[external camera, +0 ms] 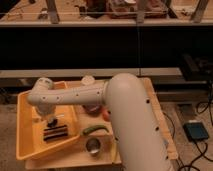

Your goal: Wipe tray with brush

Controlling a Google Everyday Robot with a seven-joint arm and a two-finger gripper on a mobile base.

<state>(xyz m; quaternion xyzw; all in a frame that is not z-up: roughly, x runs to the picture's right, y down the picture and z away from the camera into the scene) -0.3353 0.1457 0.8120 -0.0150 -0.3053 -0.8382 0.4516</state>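
The yellow-orange tray point(26, 135) sits on the left end of the wooden table. The dark oblong brush point(55, 133) lies flat on the tray floor, near its right wall. My white arm reaches across from the right, with its wrist over the tray's far part. My gripper point(51, 120) points down into the tray, just above and behind the brush, close to its upper edge. I cannot tell whether it touches the brush.
A green curved vegetable point(95, 129) lies just right of the tray. A metal cup point(93, 146) stands near the front edge. An orange-red item point(106, 114) and a round cup point(88, 80) sit behind them. The wooden table point(160, 122) ends at the right.
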